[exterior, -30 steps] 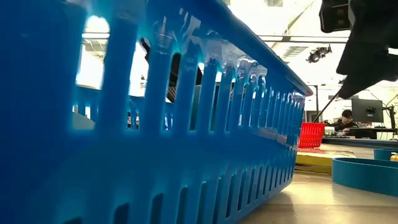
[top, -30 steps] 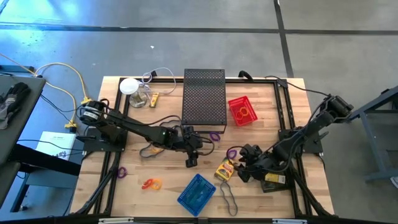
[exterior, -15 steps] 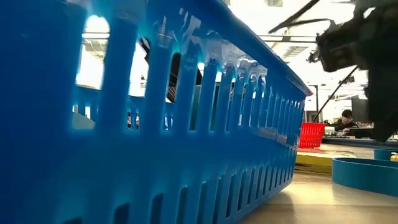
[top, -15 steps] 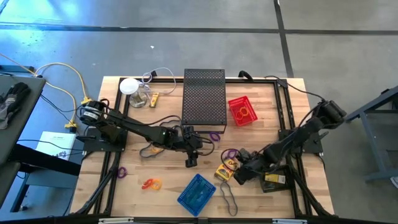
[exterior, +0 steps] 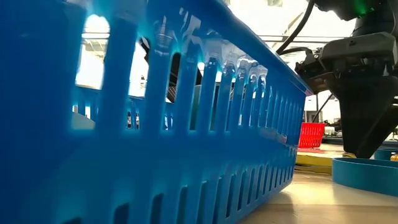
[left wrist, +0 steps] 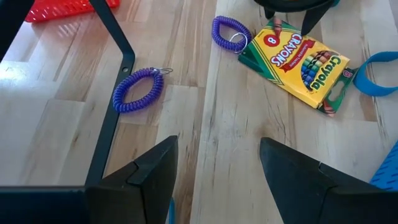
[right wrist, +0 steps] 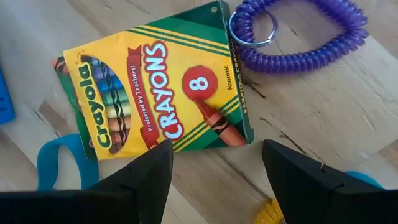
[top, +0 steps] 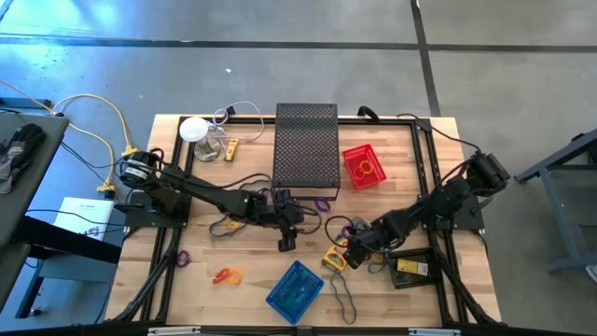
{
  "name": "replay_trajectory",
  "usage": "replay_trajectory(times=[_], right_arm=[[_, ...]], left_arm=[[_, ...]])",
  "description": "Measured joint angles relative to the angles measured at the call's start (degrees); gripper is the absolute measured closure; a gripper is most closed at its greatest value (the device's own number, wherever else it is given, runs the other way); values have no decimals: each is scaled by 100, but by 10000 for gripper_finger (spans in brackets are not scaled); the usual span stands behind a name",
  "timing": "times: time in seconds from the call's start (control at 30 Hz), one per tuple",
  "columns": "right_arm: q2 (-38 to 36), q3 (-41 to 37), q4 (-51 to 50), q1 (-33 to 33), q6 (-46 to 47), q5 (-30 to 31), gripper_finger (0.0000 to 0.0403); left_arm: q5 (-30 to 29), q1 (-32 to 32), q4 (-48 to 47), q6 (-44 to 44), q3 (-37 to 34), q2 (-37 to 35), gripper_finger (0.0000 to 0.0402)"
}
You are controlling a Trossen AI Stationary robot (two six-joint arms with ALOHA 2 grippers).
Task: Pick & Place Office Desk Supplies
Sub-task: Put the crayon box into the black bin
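A yellow-and-green crayon box (right wrist: 155, 93) lies flat on the wooden table, beside a purple coil loop (right wrist: 298, 37) and a blue loop (right wrist: 62, 162). My right gripper (right wrist: 214, 180) hovers open just above the box's near edge, pointing steeply down; in the high view my right gripper (top: 343, 254) covers part of the crayon box (top: 331, 259). My left gripper (top: 284, 238) stands open and still at the table's middle, holding nothing. Ahead of the left gripper (left wrist: 217, 180) lies a second purple coil loop (left wrist: 138, 89), with the crayon box (left wrist: 295, 62) beyond.
A blue basket (top: 297, 289) stands near the front edge and fills the low view (exterior: 155, 124). A black mesh box (top: 306, 145) and a red basket (top: 362, 166) stand at the back. Orange bands (top: 227, 275) and a dark loop (top: 343, 301) lie near the front.
My right gripper has come down and gone toward the table's left, over the crayon box, and has tipped to point more steeply down. Its fingers have stayed open. The box and the loops have not moved.
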Motion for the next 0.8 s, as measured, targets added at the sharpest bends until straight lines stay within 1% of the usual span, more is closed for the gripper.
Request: replay_trajectory(times=[0.37, 0.47, 0.67, 0.8], right_arm=[[10, -7, 181, -42, -295, 43, 165], [14, -10, 246, -59, -347, 44, 165], [19, -14, 359, -59, -484, 40, 165], [19, -14, 379, -59, -517, -28, 165]], left_arm=[[21, -2, 61, -42, 9, 93, 183], [131, -1, 204, -42, 17, 222, 183], [149, 0, 245, -39, 9, 529, 183], [393, 4, 411, 4, 0, 696, 183]])
